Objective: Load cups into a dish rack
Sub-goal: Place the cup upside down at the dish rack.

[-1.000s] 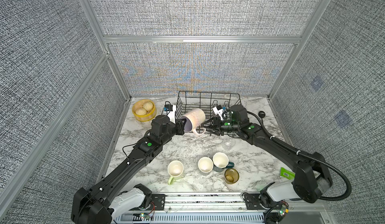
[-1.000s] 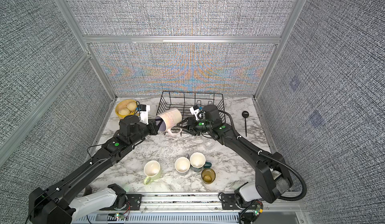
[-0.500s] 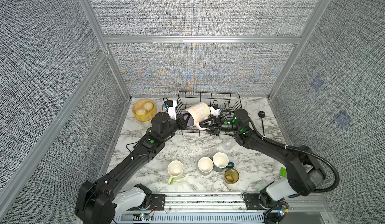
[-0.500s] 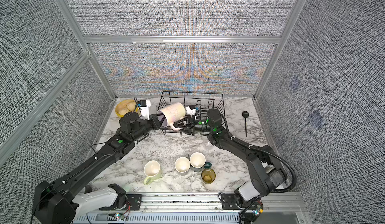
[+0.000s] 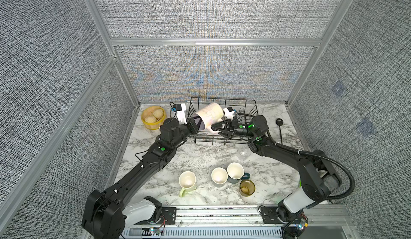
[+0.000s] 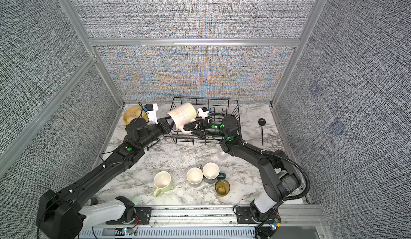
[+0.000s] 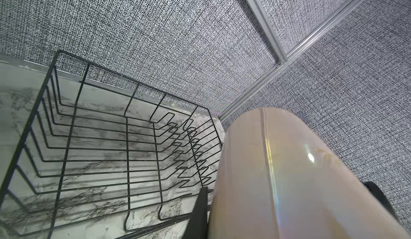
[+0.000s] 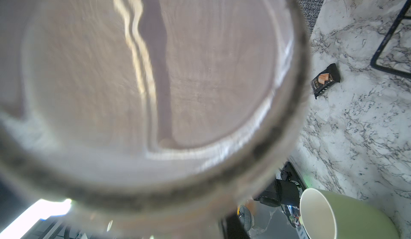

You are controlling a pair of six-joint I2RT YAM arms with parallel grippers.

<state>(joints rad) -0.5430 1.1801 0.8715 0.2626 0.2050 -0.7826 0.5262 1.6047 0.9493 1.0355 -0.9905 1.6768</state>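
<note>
While gripped at its mouth, pink mug (image 5: 210,115): lies on its side, tilted, raised over the near-left part of the dish rack (image 5: 253,111). Its mouth faces the left end effector, its base faces the right one, and its handle hangs down. Whether it touches the wires: cannot tell.
Left end effector (image 5: 195,124): fingers together on the mug's rim, one finger inside the dark mouth.
Right end effector (image 5: 216,129): tips at the mug's handle, under the body. Clamped on it or apart: cannot tell.
Right wrist view: the mug's round base (image 8: 155,71) fills most of the picture, blurred.
Left wrist view: the mug's pearly side (image 7: 289,171) is close up, with the rack's wires beyond it.
Other cups: upright on the worktop (image 5: 200,155), well back from both end effectors toward the arm bases.
- Light green mug (image 5: 187,180): stands alone.
- Grey mug (image 5: 219,176) and dark teal mug (image 5: 235,172): side by side, rims seeming to touch.
- Amber tumbler (image 5: 246,187): just beside the teal one.
Clear glass (image 5: 244,154): beside the right forearm, nearer the right end effector than the other cups.
Steamer basket (image 5: 153,118): behind the left end effector, near its wrist, with buns inside.
Black spoon (image 5: 279,124): on the worktop, behind the right end effector, past the rack's end.
</note>
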